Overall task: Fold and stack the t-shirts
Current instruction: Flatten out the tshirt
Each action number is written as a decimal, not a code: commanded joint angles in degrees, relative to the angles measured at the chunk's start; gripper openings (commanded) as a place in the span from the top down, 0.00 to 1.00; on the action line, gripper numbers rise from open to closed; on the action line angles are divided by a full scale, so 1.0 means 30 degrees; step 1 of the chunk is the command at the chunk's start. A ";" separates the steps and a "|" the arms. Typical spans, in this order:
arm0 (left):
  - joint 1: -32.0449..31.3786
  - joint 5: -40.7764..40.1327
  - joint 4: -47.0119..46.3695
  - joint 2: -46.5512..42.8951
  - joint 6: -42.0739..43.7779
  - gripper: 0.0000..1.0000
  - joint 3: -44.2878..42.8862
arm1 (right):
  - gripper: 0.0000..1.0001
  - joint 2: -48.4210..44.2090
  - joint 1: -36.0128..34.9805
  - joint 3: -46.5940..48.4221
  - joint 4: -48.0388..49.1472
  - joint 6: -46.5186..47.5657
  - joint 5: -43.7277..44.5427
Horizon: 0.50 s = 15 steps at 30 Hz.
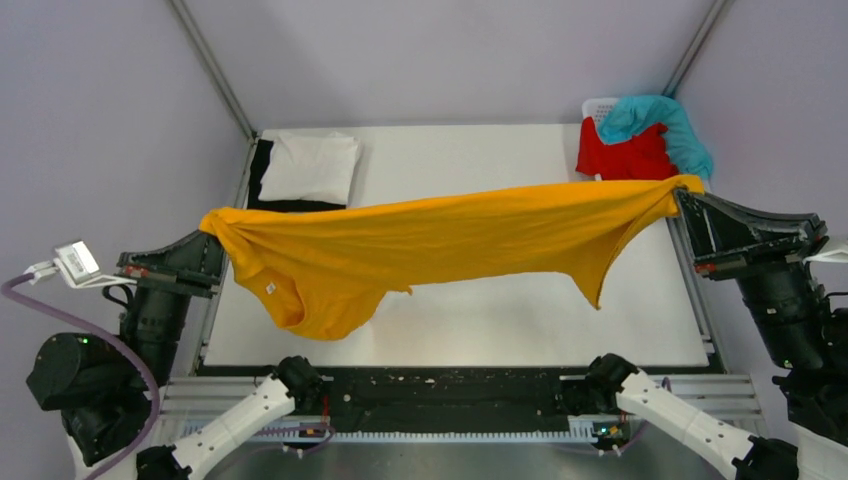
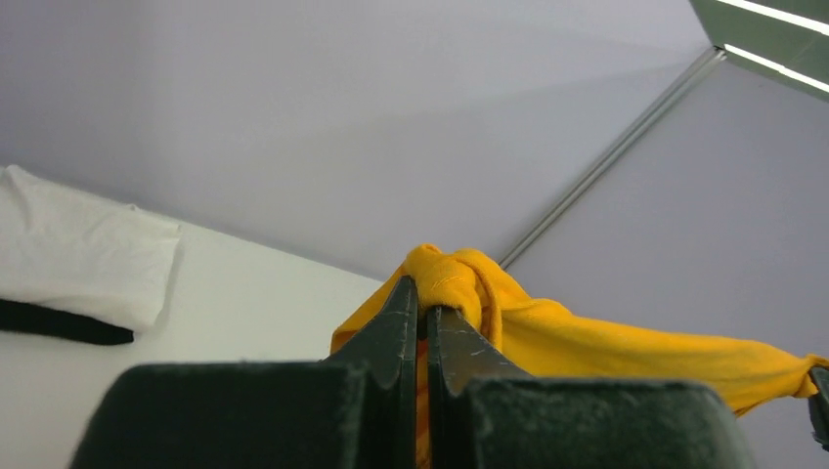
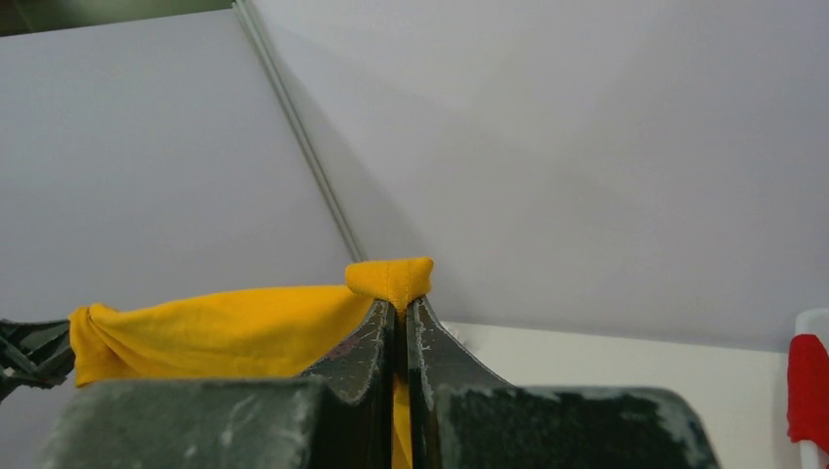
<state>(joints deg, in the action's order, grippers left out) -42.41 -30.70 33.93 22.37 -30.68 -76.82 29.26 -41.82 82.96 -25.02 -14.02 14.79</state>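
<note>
The mustard-orange t-shirt (image 1: 440, 245) hangs stretched in the air across the table between both grippers, its lower part sagging at the left. My left gripper (image 1: 212, 232) is shut on its left end (image 2: 459, 278). My right gripper (image 1: 683, 190) is shut on its right end (image 3: 391, 277). A folded white t-shirt (image 1: 312, 166) lies on a folded black t-shirt (image 1: 262, 175) at the table's back left; the white one (image 2: 78, 256) and the black one (image 2: 59, 324) also show in the left wrist view. A red t-shirt (image 1: 625, 155) and a teal t-shirt (image 1: 665, 125) lie bunched at the back right.
A white slotted basket (image 1: 598, 106) stands at the back right under the red and teal shirts. The white table top (image 1: 520, 320) has a black strip along its near edge. Metal frame posts rise at both back corners.
</note>
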 commanded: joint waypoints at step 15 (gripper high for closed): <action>0.1352 -0.7211 -0.4272 1.1978 0.4083 1.00 -0.2158 | 1.00 0.3747 0.0183 -0.6252 0.4226 0.2481 1.4670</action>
<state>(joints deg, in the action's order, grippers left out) -42.04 -41.52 26.61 43.66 -22.92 -82.94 29.85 -41.80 71.42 -21.19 -12.69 35.27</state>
